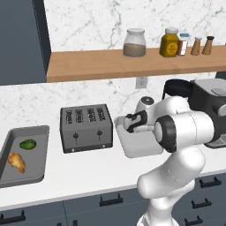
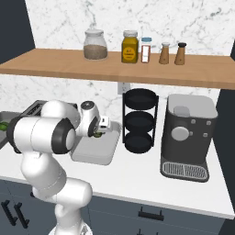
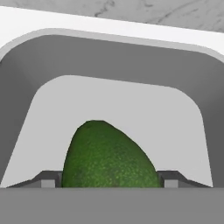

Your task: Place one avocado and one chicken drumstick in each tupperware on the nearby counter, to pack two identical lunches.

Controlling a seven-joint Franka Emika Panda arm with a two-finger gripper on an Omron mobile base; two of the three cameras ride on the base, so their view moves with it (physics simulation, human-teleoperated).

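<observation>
White marble backsplash and a long white counter (image 1: 88,170) are framing the scene, w/ a wooden wall shelf (image 1: 132,64) of jars running above.

End effector (image 2: 98,131) is hanging low over the tupperware (image 2: 98,153), fingers standing on either side of an avocado (image 3: 107,155) and holding it — in the hand view the fruit is sitting btwn the two dark tips (image 3: 48,179), touching both. Jaws are standing wide because the fruit is wide, not because they're free. Prob. reason for this pose: avocado is being carried down into the tub so it lands on the floor of the container, not on the rim.

Avocado's long axis is running up-down in the hand view, narrower end pointing away from the end effector toward the tub's far wall (image 3: 118,57); fat end is sitting btwn the tips. Whether it's touching the tub floor yet, can't tell.

Outward from the tupperware: a toaster (image 1: 86,128) is standing just left of it. Further left of the toaster, a grey tray (image 1: 37,132) is carrying a second avocado (image 1: 28,144) and a chicken drumstick (image 1: 16,162), apart from each other. Right of the tupperware, a black tiered rack (image 2: 139,121), then a coffee machine (image 2: 188,135).

Judging by this, packing is early: first avocado going in, drumstick not yet moved.
</observation>
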